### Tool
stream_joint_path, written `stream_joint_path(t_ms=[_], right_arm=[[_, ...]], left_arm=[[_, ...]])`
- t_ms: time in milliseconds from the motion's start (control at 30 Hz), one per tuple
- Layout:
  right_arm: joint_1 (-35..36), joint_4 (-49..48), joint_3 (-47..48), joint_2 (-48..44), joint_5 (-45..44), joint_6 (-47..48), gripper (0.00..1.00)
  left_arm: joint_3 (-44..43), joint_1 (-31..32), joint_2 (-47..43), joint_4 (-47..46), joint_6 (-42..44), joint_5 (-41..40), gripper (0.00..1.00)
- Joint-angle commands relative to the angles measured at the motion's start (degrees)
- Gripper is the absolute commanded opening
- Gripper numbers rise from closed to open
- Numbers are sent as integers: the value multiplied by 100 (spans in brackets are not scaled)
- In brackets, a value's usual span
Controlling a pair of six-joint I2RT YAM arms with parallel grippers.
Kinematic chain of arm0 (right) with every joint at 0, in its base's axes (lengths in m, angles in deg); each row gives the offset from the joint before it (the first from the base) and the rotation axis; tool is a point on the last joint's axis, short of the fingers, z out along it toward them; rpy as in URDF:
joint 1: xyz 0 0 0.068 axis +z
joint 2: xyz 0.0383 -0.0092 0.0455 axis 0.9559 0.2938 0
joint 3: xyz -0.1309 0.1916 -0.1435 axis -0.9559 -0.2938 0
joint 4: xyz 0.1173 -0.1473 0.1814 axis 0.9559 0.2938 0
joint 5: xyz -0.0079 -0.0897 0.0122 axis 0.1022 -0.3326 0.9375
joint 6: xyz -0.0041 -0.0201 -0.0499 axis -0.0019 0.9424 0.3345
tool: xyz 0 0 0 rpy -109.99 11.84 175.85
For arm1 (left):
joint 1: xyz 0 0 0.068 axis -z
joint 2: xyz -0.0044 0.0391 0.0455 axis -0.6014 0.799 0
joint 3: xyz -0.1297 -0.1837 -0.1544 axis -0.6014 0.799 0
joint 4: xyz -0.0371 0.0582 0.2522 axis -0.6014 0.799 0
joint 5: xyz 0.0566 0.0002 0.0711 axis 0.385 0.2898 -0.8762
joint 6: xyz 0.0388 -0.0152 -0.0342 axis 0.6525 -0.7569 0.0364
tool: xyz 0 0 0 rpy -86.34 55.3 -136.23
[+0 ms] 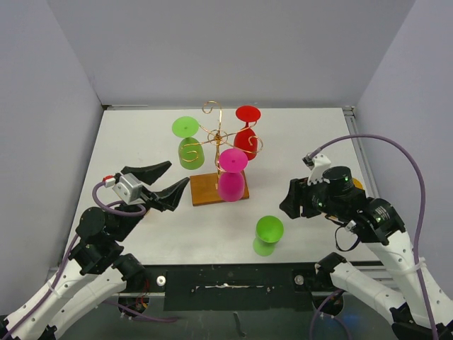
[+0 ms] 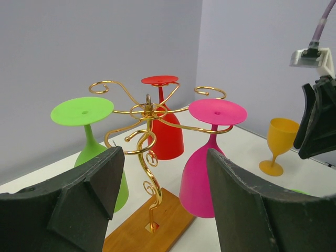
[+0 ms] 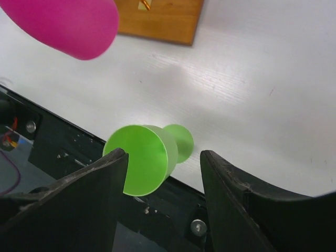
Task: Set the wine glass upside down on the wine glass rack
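Grey walls (image 1: 226, 49) surround a white table (image 1: 141, 142). From above, the right arm (image 1: 368, 212) nearly hides an orange glass (image 2: 281, 139); left tool (image 2: 164, 155) and right tool (image 3: 163, 156) gape empty.

I count five wine glasses: a green glass (image 1: 188, 144), red glass (image 1: 246, 139) and pink glass (image 1: 231, 181) ahead of my left jaws, a second green glass (image 1: 267, 234) before my right jaws, and an orange glass (image 2: 281, 143). One wire rack (image 2: 149, 112).

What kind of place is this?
Probably a robot test cell, not a home: plain grey walls enclose a white table, with the left arm and right arm mounted at its near edge.
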Motion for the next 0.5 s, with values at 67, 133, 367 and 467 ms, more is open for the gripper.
stream_joint_path(t_ms=[67,133,367,467], right_arm=[[256,144,-304,129,-161,173,56],[363,145,-424,204,-100,129,54],[637,43,-832,465,-49,-76,51],[701,-6,-880,574,-109,-98,47]], left_arm=[[-47,-32,-65,-249,-10,-79,63],[-38,-33,-59,-262,-9,-58,63],[-38,-58,-21,-262,-10,-65,63],[-38,-68,-14,-262,-18,-58,63]])
